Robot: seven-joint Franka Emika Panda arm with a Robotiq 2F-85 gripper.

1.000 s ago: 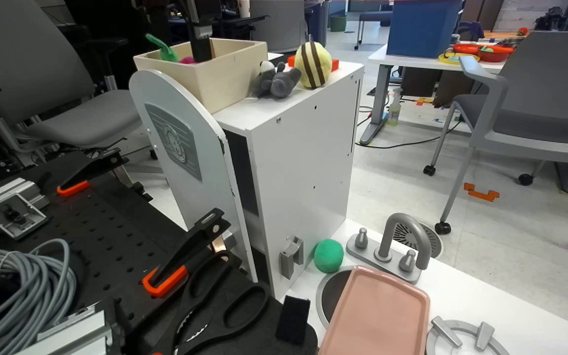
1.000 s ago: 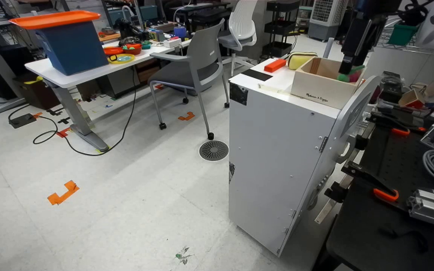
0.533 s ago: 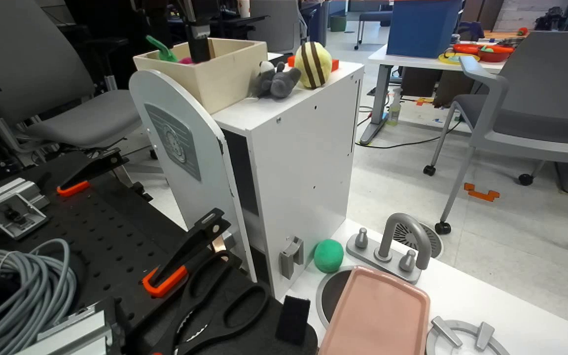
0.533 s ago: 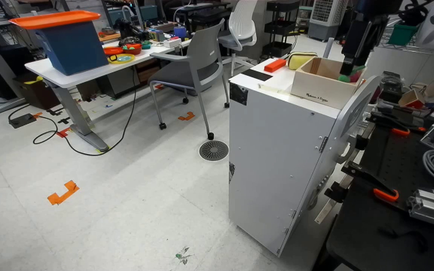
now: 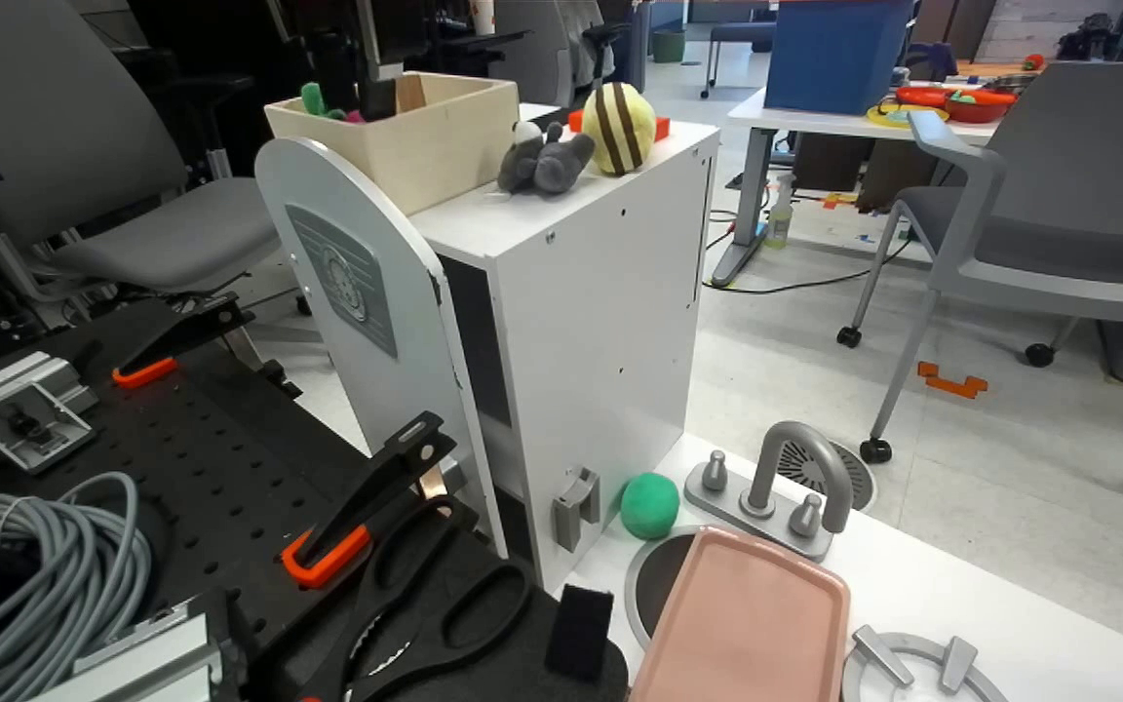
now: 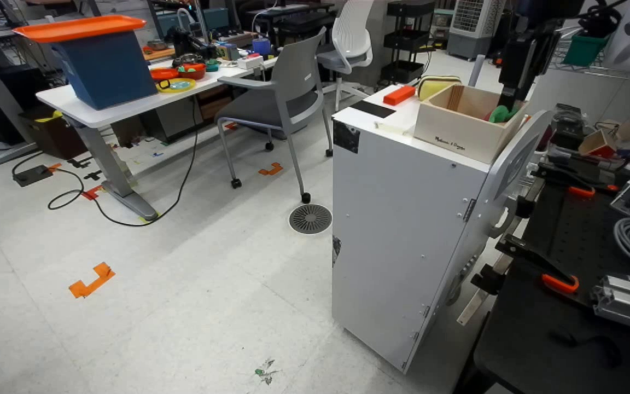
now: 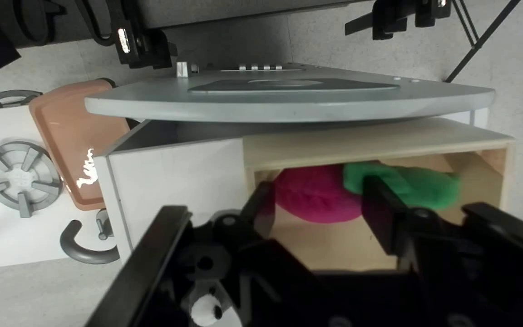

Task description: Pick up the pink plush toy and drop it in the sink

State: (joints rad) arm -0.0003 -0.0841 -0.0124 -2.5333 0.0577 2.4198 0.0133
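Gripper (image 7: 321,200) at the toy (image 7: 316,202); the lift and the drop into the sink (image 5: 657,580) are left to do.
The jaws stand partly apart, either side of the toy's pink body, and I can't tell whether they have hold of it. Reaching it looks done; the toy lies inside the box (image 5: 454,146), close along a long wall. Its long axis follows that wall and lines up with the jaws' span, the green end pointing away from the sink. The box stands on the cabinet (image 5: 600,312); the sink is lower, well apart, partly under the tray (image 5: 747,614), which may get in the way.
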